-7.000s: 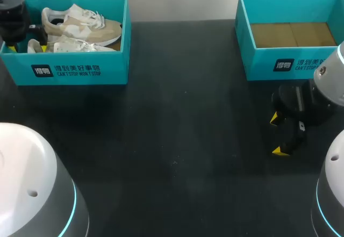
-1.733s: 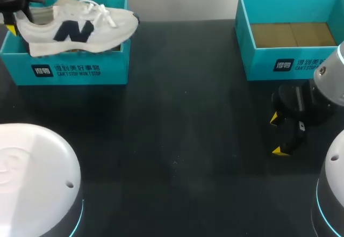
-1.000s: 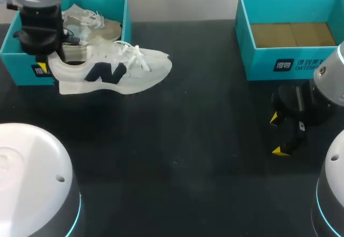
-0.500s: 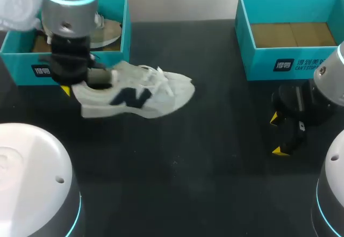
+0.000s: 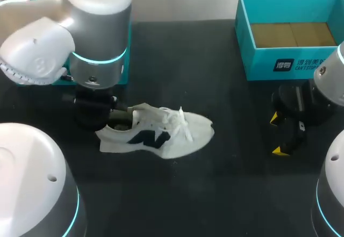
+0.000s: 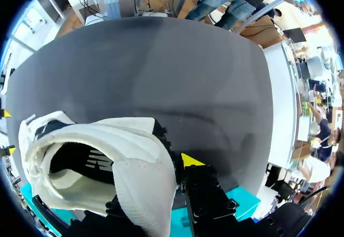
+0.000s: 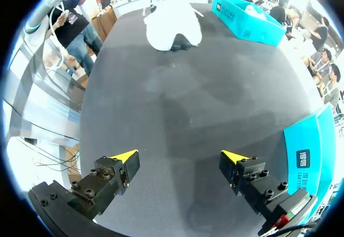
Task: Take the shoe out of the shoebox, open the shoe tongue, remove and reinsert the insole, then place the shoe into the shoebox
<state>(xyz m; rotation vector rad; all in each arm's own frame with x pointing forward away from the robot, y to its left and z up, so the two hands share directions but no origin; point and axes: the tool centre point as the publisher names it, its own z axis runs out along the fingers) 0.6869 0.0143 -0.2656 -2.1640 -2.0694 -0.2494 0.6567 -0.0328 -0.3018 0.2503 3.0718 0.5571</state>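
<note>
While left tool (image 6: 158,167) clamps shoe (image 5: 161,137) by heel, right tool (image 7: 180,156) gapes.

Table (image 5: 231,188): black matte top filling the head view, with faint pale specks near its middle. Teal box (image 5: 259,65): open, rectangular, standing at the table's far right; black print on its front wall; floor lined with two tan card panels lying side by side, touching along one seam.

Left gripper (image 5: 105,121) seemingly clamped on shoe (image 5: 172,137), right gripper (image 7: 180,156) spread wide
</note>
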